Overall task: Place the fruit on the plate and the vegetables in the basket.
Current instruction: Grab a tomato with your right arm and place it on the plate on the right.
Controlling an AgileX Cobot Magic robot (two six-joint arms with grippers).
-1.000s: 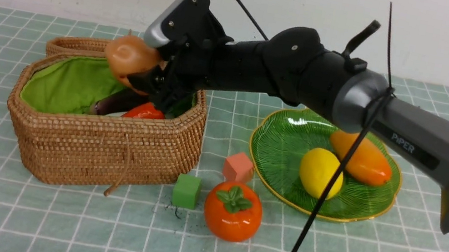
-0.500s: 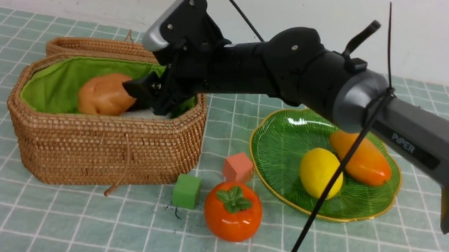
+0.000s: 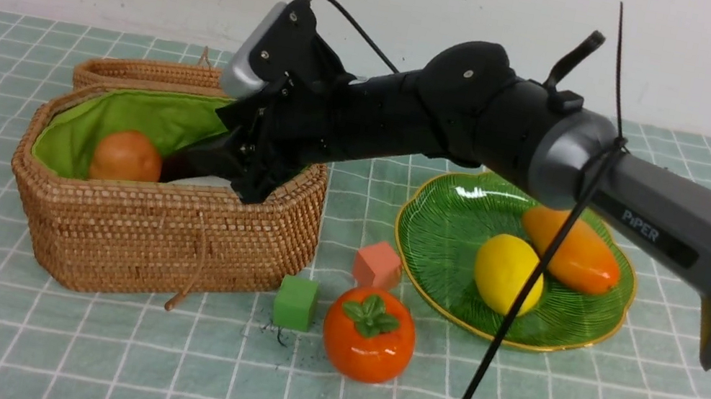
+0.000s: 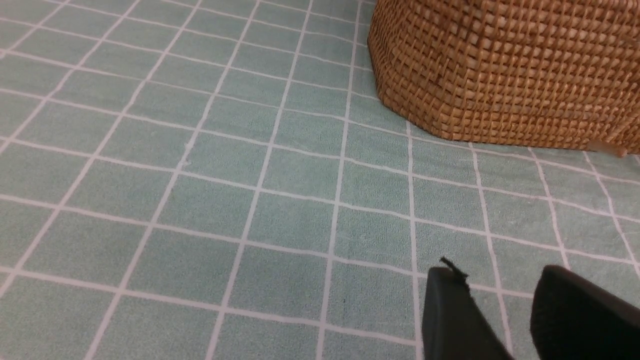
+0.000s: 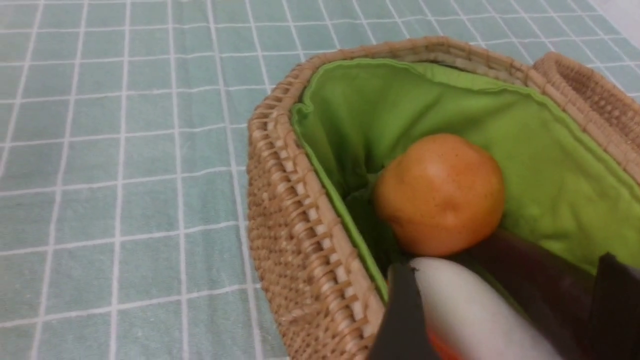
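The wicker basket (image 3: 158, 238) stands at the left, with the brown potato (image 3: 127, 157) lying loose inside against the green lining. My right gripper (image 3: 218, 169) hovers over the basket's right half, open and holding nothing. Its wrist view shows the potato (image 5: 440, 192), the white radish (image 5: 465, 310), the dark eggplant (image 5: 540, 285) and a sliver of red carrot (image 5: 440, 350) below the open right gripper (image 5: 505, 280). The green plate (image 3: 452, 231) holds the lemon (image 3: 508, 273) and mango (image 3: 570, 250). The persimmon (image 3: 368, 333) sits on the cloth before the plate. My left gripper (image 4: 495, 277) is open and empty above the cloth.
A green cube (image 3: 295, 302) and a salmon cube (image 3: 378, 264) lie between basket and plate, close to the persimmon. The basket lid (image 3: 143, 74) hangs behind the basket. The basket wall (image 4: 500, 75) is ahead of the left gripper. A black cable (image 3: 512, 307) dangles from the right arm.
The right gripper let go of the potato, which fell into the basket and rolled to its left side. The gripper has dipped slightly lower over the basket.
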